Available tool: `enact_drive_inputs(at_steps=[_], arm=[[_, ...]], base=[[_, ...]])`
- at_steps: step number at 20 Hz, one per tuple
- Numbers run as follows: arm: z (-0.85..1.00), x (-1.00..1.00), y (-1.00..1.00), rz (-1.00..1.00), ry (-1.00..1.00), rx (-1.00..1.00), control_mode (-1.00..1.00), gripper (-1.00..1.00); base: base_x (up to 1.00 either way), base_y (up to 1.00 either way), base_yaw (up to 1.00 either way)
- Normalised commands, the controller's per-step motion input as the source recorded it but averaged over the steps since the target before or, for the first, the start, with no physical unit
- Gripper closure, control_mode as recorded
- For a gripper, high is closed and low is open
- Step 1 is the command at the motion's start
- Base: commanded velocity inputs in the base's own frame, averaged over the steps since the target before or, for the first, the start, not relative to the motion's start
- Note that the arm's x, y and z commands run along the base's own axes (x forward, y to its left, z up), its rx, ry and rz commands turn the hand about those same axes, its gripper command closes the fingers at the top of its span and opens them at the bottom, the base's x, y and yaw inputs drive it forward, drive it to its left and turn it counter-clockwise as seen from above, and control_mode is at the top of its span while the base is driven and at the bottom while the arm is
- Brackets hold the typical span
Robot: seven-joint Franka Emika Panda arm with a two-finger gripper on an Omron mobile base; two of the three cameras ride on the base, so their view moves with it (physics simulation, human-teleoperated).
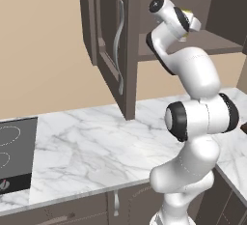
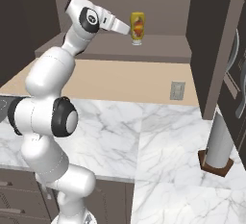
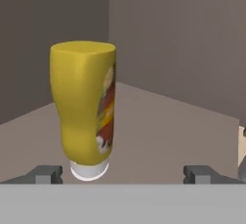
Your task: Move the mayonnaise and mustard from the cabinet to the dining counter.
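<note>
Dark finger tips of the gripper (image 3: 124, 174) stand wide apart at the bottom of the hand view, jaws fully open with nothing between them. Ahead of them, nearer the left tip than the right, the mustard (image 3: 85, 105) stands on its pale cap, wide yellow body uppermost, a red and white label down one side. It is apart from both tips, not touched.

From the right base view the gripper (image 2: 126, 28) reaches level into the open cabinet (image 2: 158, 6), its tip just beside the mustard (image 2: 137, 27), which stands upright on the brown shelf towards the back wall. In the left base view the hand is raised into the same opening and covers most of the bottle; only a sliver of yellow (image 1: 187, 12) shows past the wrist.

The cabinet's dark panelled door (image 1: 113, 45) hangs open to the left of the shelf, its long curved silver handle (image 1: 118, 45) facing the room. A second dark door (image 2: 218, 45) stands open on the right side.

Below the shelf lies a white marble worktop (image 1: 96, 147) with grey veining, and a black cooktop (image 1: 14, 154) is set into its left end. On the tan wall under the cabinet sits a grey outlet plate (image 2: 177, 91). A grey cylinder on a brown base (image 2: 218, 146) stands on the marble at the right.
</note>
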Motion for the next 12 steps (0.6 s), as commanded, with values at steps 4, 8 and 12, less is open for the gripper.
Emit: enact_drive_inputs(at_steps=[4,8,12], arm=[[0.00,0.22,-0.03,-0.03,0.01,0.00,-1.00,-1.00],[0.00,0.24,0.00,-0.02,0.00,0.00,-1.00,-1.00],[0.00,0.26,-0.01,-0.02,0.00,0.00,-1.00,-1.00]], base=[[0.00,0.00,0.00],[0.00,0.00,0.00],[0.00,0.00,0.00]])
